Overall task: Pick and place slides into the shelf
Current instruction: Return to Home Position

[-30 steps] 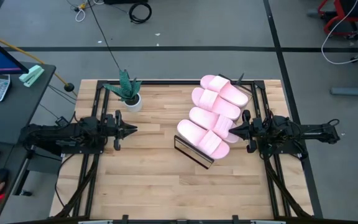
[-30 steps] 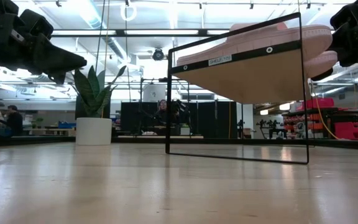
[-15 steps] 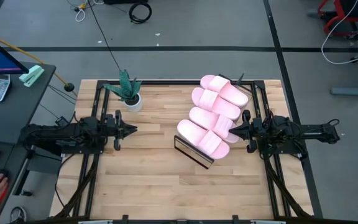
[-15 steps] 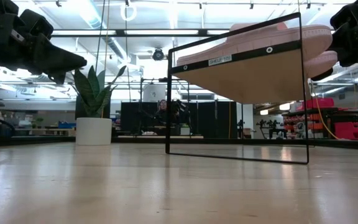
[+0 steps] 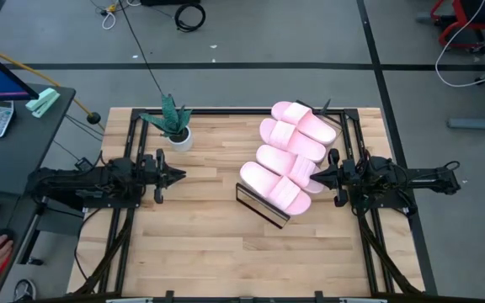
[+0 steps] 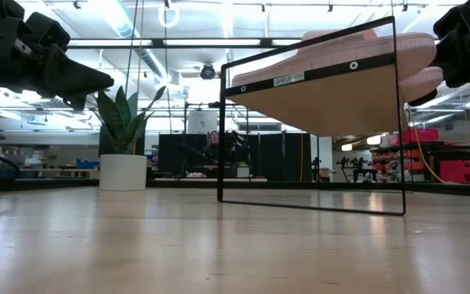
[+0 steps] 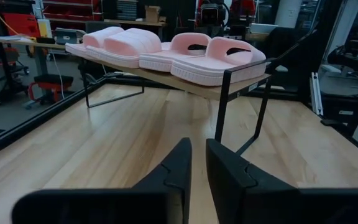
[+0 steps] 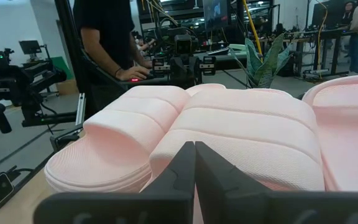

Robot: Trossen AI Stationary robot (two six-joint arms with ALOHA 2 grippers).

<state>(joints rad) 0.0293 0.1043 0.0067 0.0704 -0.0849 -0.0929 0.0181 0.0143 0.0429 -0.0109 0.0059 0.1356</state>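
Left fingers point(image 7: 178, 167) – drawn near together, only a thin slit at the tips, nothing between them. They hover over the counter point(image 5: 209, 240) at its left side, pointing at the shelf point(image 6: 333, 102), well apart from it. Right fingers point(image 8: 182, 171) – pressed together, empty, just beside the shelf's right side. Slides point(image 5: 291, 154): all four lie side by side in a row on the slanted shelf, right of counter centre. Plant point(image 5: 175, 128) stands at the far left, near the left arm point(image 5: 99, 183).
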